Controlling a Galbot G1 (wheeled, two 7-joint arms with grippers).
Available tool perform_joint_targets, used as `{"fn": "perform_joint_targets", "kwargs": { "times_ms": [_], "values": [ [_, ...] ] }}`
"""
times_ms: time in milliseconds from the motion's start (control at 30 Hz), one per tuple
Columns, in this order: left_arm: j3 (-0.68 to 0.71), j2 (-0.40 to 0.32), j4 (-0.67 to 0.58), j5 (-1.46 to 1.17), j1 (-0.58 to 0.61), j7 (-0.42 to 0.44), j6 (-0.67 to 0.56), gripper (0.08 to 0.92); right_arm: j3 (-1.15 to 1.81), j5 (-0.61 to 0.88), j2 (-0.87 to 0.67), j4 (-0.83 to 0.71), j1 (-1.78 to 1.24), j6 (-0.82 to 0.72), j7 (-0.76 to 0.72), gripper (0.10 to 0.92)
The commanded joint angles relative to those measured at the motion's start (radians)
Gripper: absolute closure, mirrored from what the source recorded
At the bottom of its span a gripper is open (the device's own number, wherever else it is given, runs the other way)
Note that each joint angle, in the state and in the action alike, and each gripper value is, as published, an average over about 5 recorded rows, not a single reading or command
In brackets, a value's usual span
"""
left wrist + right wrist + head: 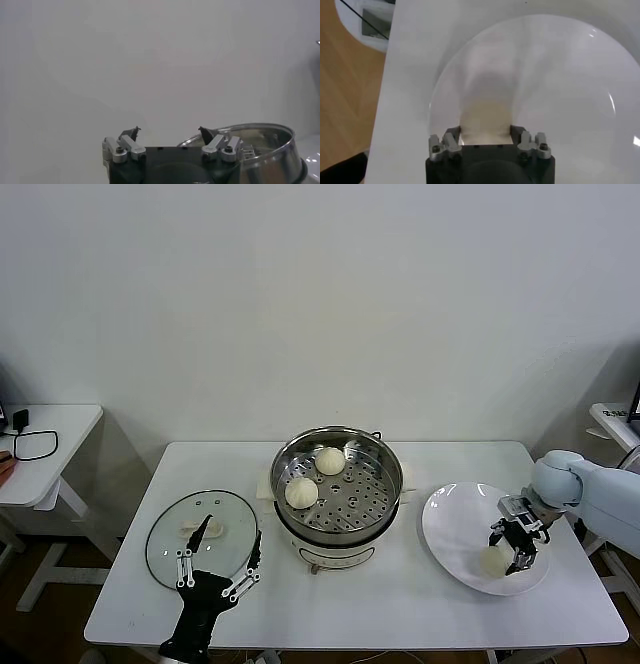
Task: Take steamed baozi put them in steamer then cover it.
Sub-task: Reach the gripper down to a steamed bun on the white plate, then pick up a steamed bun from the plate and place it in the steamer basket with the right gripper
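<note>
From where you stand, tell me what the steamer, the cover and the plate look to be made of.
The steamer: polished steel, judging by its mirror-bright rim and perforated tray; its base looks like white plastic. The cover: clear glass, since the table shows through it, with a metal-looking rim and a cream handle, possibly plastic. The plate: glossy white, probably ceramic, though melamine would look alike.

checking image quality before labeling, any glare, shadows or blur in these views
Head view: the cover shows pale reflections, the steamer rim shines, and soft shadows fall on the wall. Right wrist view: the baozi between the right gripper fingers looks soft and smeared on the plate. Left wrist view: mostly blank wall.
</note>
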Motion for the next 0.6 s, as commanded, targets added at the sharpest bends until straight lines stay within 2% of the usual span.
{"fn": "perform_joint_targets", "kwargs": {
  "times_ms": [33, 167, 333, 433, 600],
  "values": [
    [0.004, 0.004, -0.012, -0.005, -0.001, -0.001, 0.006, 0.177, -0.059, 0.03, 0.008, 0.04, 0.195, 0.049, -0.031, 0.373],
    [0.006, 0.008, -0.024, -0.009, -0.002, -0.001, 0.011, 0.177, -0.154, 0.119, 0.059, 0.077, 0.421, 0.102, -0.07, 0.387],
    [0.008, 0.016, -0.026, -0.01, -0.003, -0.001, 0.01, 0.177, -0.248, 0.244, 0.185, 0.109, 0.659, 0.243, -0.099, 0.395],
    [0.007, 0.019, -0.025, -0.012, -0.003, -0.001, 0.008, 0.177, -0.256, 0.271, 0.276, 0.136, 0.738, 0.322, -0.1, 0.391],
    [0.008, 0.019, -0.026, -0.012, -0.001, -0.001, 0.007, 0.177, -0.242, 0.288, 0.4, 0.205, 0.767, 0.371, -0.091, 0.387]
  ]
}}
